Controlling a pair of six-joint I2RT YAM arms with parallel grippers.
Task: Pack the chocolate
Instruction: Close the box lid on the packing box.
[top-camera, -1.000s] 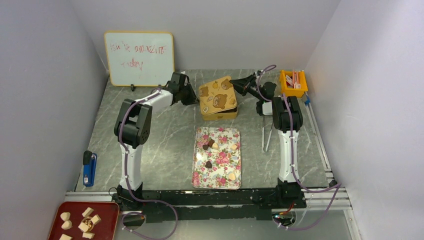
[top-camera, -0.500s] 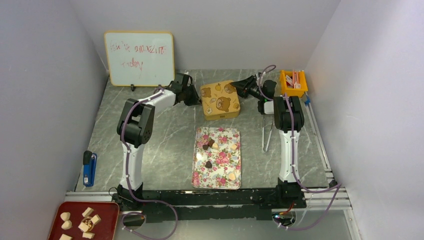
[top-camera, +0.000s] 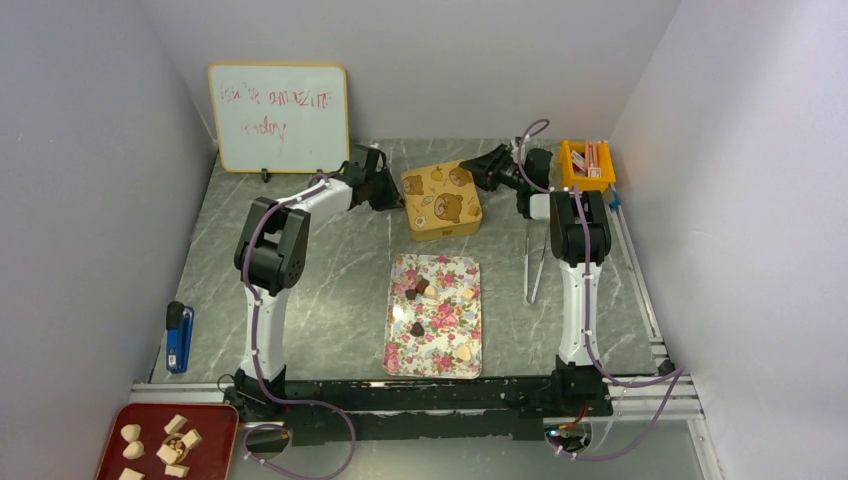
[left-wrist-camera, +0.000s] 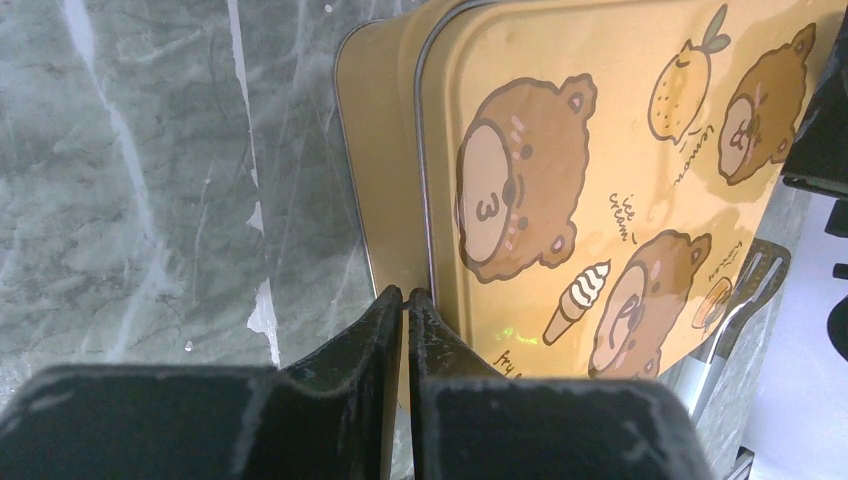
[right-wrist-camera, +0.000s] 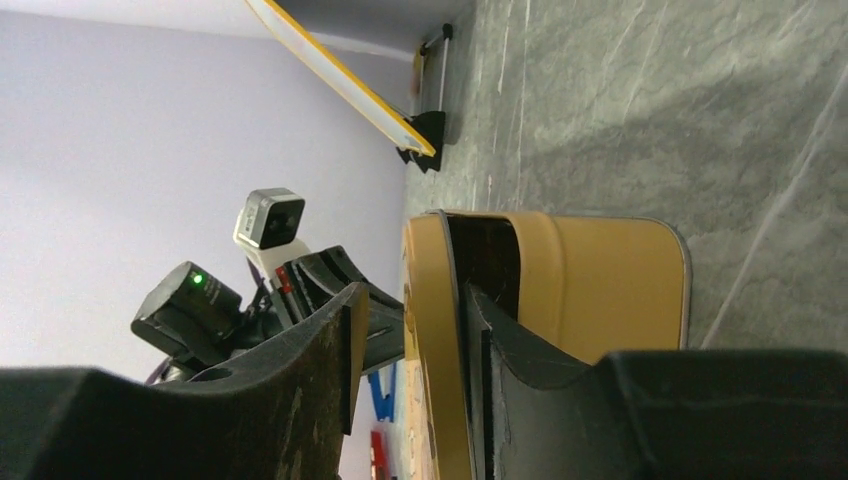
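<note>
1. My right pincer (right-wrist-camera: 412, 300) has just slackened, its jaws now apart astride the lid (right-wrist-camera: 422, 420) of the yellow bear-printed metal tin (top-camera: 441, 200).
2. My left pincer (left-wrist-camera: 404, 297) is closed tight against its side.
3. The chocolate (top-camera: 417, 328) waits unpacked on the flowered tray (top-camera: 405, 360).

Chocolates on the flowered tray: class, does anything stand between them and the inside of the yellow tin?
Yes. The lid covers the tin, raised a crack at its right edge, where the right tool straddles it. The left tool, shut, sits against its left side.

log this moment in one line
left gripper shut at tin edge | right gripper open astride lid edge | chocolates on floral tray, unpacked
</note>
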